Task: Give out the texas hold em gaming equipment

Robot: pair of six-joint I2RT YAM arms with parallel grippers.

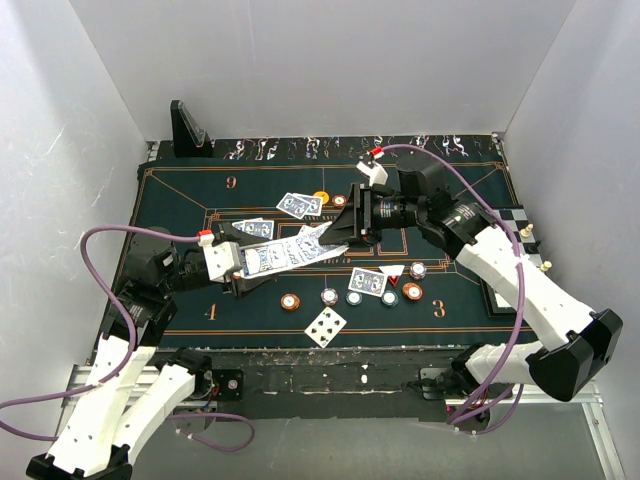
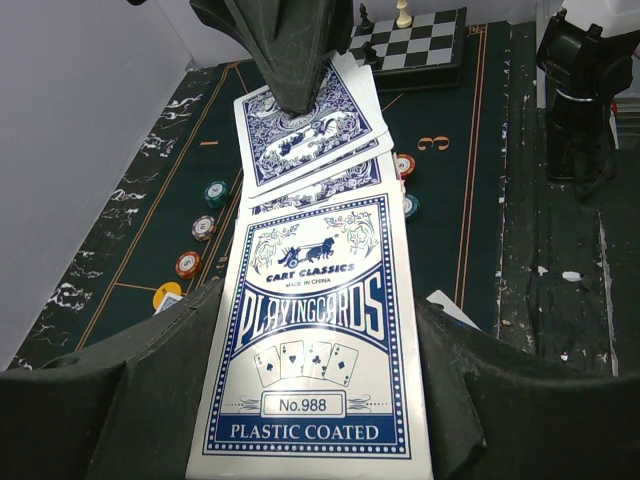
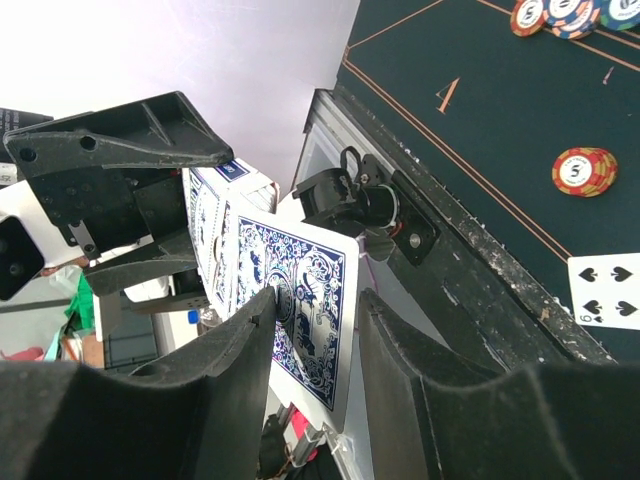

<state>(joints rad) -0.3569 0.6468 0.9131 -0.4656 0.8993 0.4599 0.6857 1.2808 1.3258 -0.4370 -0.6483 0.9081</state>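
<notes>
My left gripper point(image 1: 248, 263) is shut on a blue-and-white playing-card box point(image 2: 312, 340), held above the felt. Blue-backed cards point(image 2: 305, 130) fan out of its far end. My right gripper point(image 1: 330, 236) is part open around the top card point(image 3: 312, 265). That card stands slanted between its jaws, one fingertip point(image 3: 262, 310) on the back and the other finger at the card's edge. On the mat lie more blue-backed cards point(image 1: 299, 205), a face-up six of spades point(image 1: 326, 326), and poker chips: orange point(image 1: 290, 301), white point(image 1: 329, 296), teal point(image 1: 354, 297), red point(image 1: 412, 292).
A chessboard point(image 1: 517, 222) with pieces sits at the mat's right edge, under the right arm. A black wedge stand point(image 1: 188, 128) is at the back left. White walls close in three sides. Purple cables loop off both arms.
</notes>
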